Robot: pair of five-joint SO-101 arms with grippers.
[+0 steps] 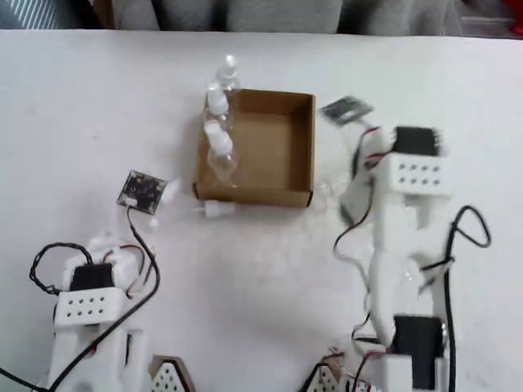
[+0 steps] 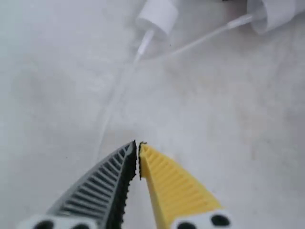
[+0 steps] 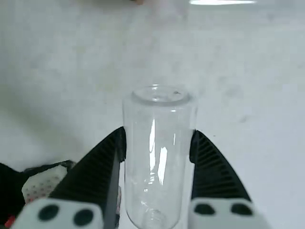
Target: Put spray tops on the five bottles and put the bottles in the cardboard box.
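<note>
The cardboard box [image 1: 298,151] stands open at the table's middle. Three clear bottles with white spray tops [image 1: 219,122] line its left wall. One loose spray top [image 1: 216,210] lies just in front of the box. My right gripper [image 3: 158,137] is shut on a clear bottle [image 3: 159,143] that has no top, its black fingers [image 3: 95,167] on either side; the right arm [image 1: 409,175] is right of the box. My left gripper [image 2: 138,148] is shut and empty, low over the table, with two loose spray tops [image 2: 157,14] [image 2: 274,12] and their thin tubes lying beyond it.
The left arm [image 1: 86,306] sits at the front left with black cables looping around it. The right arm's base [image 1: 417,351] and cables take up the front right. Bare white table lies between the arms and in front of the box.
</note>
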